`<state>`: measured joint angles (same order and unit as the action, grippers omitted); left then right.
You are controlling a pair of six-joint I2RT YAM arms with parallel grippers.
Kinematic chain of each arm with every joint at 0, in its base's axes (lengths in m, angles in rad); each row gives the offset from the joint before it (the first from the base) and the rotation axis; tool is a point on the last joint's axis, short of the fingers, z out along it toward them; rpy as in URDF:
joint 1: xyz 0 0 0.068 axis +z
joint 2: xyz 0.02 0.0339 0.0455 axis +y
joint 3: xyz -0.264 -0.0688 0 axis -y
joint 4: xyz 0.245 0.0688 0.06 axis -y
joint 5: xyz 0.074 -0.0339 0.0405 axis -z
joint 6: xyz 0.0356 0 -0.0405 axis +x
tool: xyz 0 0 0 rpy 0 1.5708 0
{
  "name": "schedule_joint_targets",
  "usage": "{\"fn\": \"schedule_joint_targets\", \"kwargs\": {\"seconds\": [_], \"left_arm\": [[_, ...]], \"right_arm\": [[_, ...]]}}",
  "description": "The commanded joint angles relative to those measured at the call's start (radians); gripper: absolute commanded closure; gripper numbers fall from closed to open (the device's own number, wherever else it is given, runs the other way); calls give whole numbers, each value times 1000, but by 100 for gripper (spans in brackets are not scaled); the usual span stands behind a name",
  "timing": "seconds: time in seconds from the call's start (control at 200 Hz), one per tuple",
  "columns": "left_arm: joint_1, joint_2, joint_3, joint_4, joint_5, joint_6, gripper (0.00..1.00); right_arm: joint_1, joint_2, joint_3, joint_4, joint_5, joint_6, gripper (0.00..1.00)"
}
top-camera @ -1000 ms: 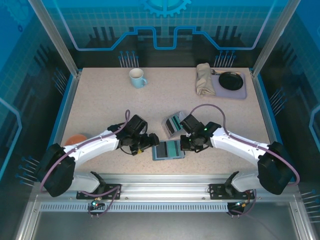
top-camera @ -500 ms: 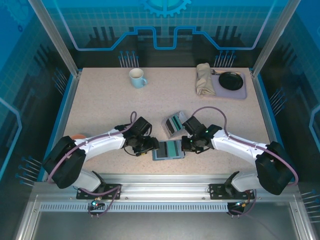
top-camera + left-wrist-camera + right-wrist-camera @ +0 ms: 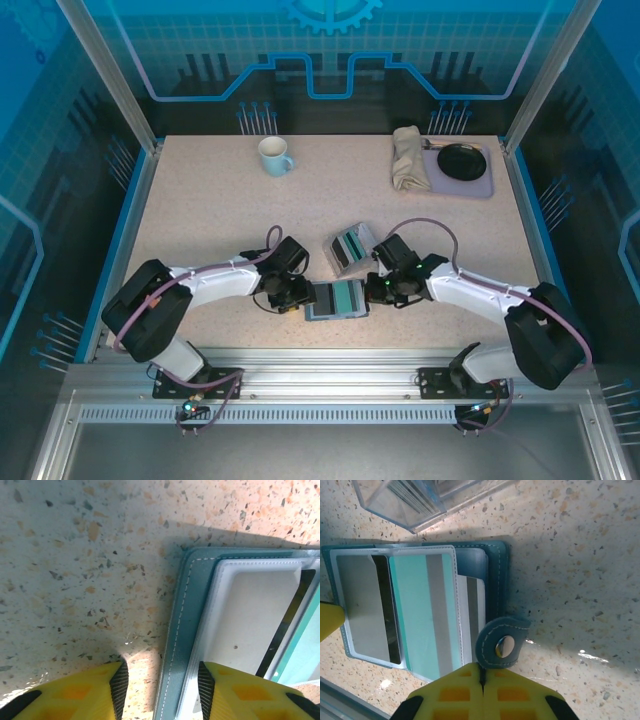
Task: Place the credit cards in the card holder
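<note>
You had 1 open teal leather-like folding wallet, 3 striped plastic cards inside; L gripper half-open astride its edge, R gripper fully closed.

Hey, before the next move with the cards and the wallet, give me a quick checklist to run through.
1. The card holder lies open and flat on the table: ok.
2. The left fingers straddle the holder's stitched edge with a gap on both sides, not gripping yet: ok.
3. The right fingers are shut at the snap tab. Whether they really pinch it: cannot tell.
4. The credit cards in the holder sit in its clear sleeves: ok.
5. All cards moved over: not ok, some stand in the card rack.
</note>
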<state>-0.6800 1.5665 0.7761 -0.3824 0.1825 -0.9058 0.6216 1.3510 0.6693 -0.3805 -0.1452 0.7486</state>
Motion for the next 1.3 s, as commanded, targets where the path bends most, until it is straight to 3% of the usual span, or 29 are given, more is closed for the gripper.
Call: {"fn": "schedule_joint_targets", "kwargs": {"seconds": [0.0, 0.265, 0.615, 0.755, 0.965, 1.295], "left_arm": [[-12, 36, -6, 21, 19, 17, 57], [-28, 23, 1, 33, 8, 10, 62], [-31, -172, -66, -16, -142, -62, 58], [-32, -257, -93, -67, -220, -92, 49], [-31, -263, -112, 44, -127, -50, 37], [-31, -113, -66, 126, -29, -21, 39]], "right_arm": [[-28, -45, -37, 55, -86, 21, 95], [-14, -75, 1, 165, -212, 48, 94], [79, 39, 67, 193, -178, 80, 94], [86, 56, 73, 155, -134, 77, 94], [51, 23, 10, 200, -132, 94, 94], [24, 48, -42, 320, -189, 128, 94]]}}
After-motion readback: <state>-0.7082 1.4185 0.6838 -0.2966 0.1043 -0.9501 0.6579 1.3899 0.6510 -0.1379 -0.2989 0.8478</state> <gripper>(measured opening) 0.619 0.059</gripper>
